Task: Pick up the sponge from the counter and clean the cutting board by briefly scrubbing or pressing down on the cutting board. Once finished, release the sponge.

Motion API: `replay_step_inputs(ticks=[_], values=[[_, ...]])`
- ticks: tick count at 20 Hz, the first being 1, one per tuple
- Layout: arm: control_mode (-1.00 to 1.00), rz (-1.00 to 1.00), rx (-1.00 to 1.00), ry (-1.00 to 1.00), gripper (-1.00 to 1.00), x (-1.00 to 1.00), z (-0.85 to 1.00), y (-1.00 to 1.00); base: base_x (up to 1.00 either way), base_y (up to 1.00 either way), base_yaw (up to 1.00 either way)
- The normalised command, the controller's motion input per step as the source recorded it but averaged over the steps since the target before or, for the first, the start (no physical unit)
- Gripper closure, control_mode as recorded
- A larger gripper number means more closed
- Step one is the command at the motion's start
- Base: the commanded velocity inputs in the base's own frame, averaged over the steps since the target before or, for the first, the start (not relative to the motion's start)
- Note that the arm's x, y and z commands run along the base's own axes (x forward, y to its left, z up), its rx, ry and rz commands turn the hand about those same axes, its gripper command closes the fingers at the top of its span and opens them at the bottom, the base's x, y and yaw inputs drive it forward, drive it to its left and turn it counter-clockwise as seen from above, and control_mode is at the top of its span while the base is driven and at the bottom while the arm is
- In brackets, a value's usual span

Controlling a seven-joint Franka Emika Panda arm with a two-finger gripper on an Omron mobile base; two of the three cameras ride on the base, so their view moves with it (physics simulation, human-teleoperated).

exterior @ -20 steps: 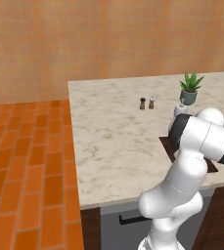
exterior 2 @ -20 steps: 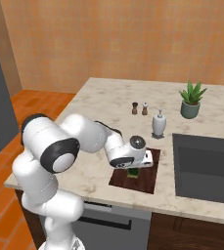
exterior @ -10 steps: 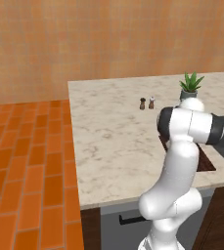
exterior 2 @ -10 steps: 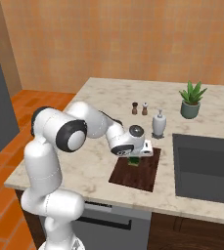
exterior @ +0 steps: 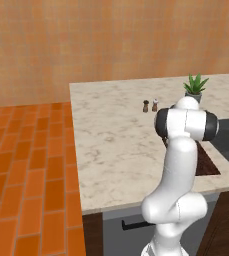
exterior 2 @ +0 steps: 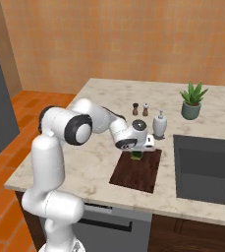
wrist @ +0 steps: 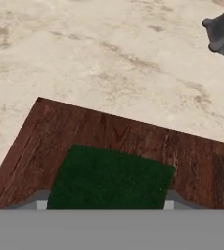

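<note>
1. The sponge [wrist: 111,178] lies between the two fingers of the gripper [exterior 2: 137,150], and its dark green top faces the hand camera.
2. The jaws are closed on the sponge: in the hand view a finger tip touches each short side of the green block.
3. The sponge is on the cutting board [exterior 2: 138,171], near the far corner of the board on the side away from the sink. In the right base view its lower edge seems to touch the brown wood.
4. In the hand view the cutting board [wrist: 103,134] shows one corner, and the wood grain runs around the sponge on three sides.
5. The cutting board lies flat on the counter [exterior 2: 99,157], just beside the sink [exterior 2: 207,170].
6. In the left base view the white arm covers most of the board; a dark brown strip [exterior: 206,161] is visible to the right of the arm.
7. A soap dispenser [exterior 2: 159,124] stands upright on the counter just behind the board.
8. Two small shakers [exterior 2: 140,109] stand side by side further back.
9. A potted plant [exterior 2: 192,100] stands on the counter, behind the sink.
10. The floor [exterior: 21,165] beside the counter has orange tiles.
</note>
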Motion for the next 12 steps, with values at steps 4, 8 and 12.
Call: replay_step_inputs(ticks=[4,8,12], values=[[-1.00,-0.05,0.00,-0.04,1.00,-0.38,-0.03,-0.22,0.00,0.00,0.00],[-1.00,-0.05,0.00,-0.06,1.00,-0.99,-0.21,-0.19,0.00,0.00,0.00],[-1.00,-0.06,0.00,-0.03,1.00,-1.00,-0.29,-0.07,0.00,0.00,0.00]])
